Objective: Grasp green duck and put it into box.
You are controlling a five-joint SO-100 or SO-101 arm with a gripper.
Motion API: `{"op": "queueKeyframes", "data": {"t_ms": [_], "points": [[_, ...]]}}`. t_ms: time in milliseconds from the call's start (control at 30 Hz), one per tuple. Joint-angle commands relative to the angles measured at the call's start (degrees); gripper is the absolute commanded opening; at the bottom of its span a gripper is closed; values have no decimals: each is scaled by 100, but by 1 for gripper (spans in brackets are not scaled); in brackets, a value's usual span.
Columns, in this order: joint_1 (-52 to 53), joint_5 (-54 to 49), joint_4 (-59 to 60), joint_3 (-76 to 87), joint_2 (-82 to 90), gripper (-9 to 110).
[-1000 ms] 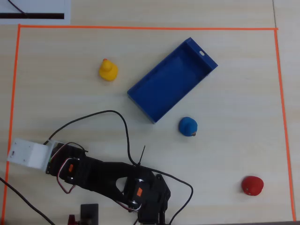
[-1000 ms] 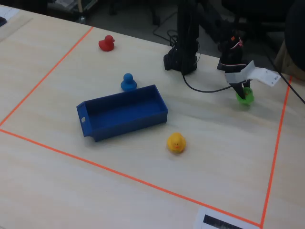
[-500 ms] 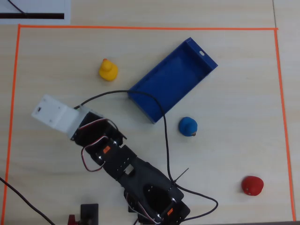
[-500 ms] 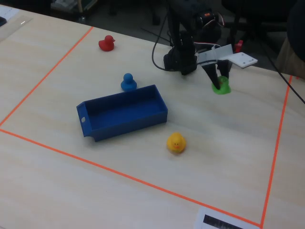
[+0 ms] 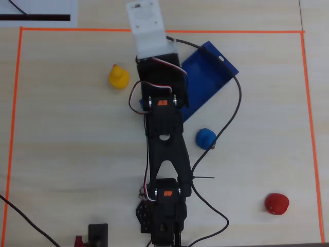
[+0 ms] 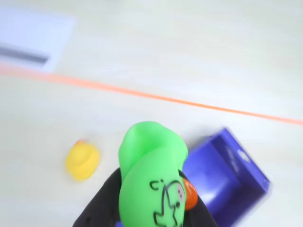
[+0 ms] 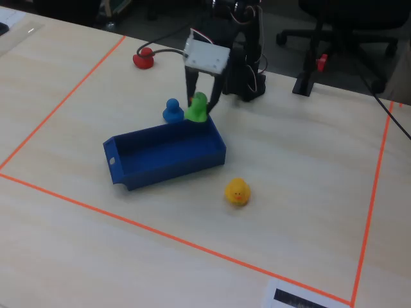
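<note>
**A:** So, what are the jaws doing right now?

**B:** The gripper (image 7: 200, 110) is pinching the green duck (image 7: 196, 108). In the wrist view the duck (image 6: 150, 182) fills the lower middle, with dark fingers (image 6: 102, 203) pressed against either flank, its orange beak toward the right of that view.

**A:** And the box, which way from the jaws?

**B:** That is what the coming move turns on. In the fixed view the duck appears right at the far wall of the box (image 7: 168, 165), near its right-hand end, but the open tray lies below the jaws, to the left and away from the camera. Its long axis runs across the jaws' path, left to right in that view, so I judge a short carry left and away from the camera should bring the duck over the floor before letting go.

**A:** Is the duck already over the inside?

**B:** I can't tell for certain. The fixed view suggests it sits at or just outside the rim.

**A:** Does the overhead view help?

**B:** Not with the grasp: the arm (image 5: 164, 149) covers the duck and jaws entirely. It does show the box (image 5: 208, 77) lying at a slant beside the wrist, plus the blue duck (image 5: 205, 138) and yellow duck (image 5: 119, 76) on either side of the arm, and a red object (image 5: 276, 203) well apart. The wrist and fixed views both show the clamp itself, the former with the yellow duck (image 6: 82, 160) off to the left of the jaws and the box (image 6: 227, 179) to the right.
</note>
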Motion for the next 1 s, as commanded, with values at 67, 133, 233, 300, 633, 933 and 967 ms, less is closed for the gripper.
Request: {"op": "queueKeyframes", "data": {"t_ms": [67,133,233,300,633,933,967], "points": [[1160,290,281,-475,53,0],[1397,369,343,-229,105,0],[1635,483,545,378,264,0],[1714,562,659,896,422,0],[1477,967,70,2725,888,0],[1213,1169,-562,2654,44,0],[1213,1169,-668,2637,-62,0]]}}
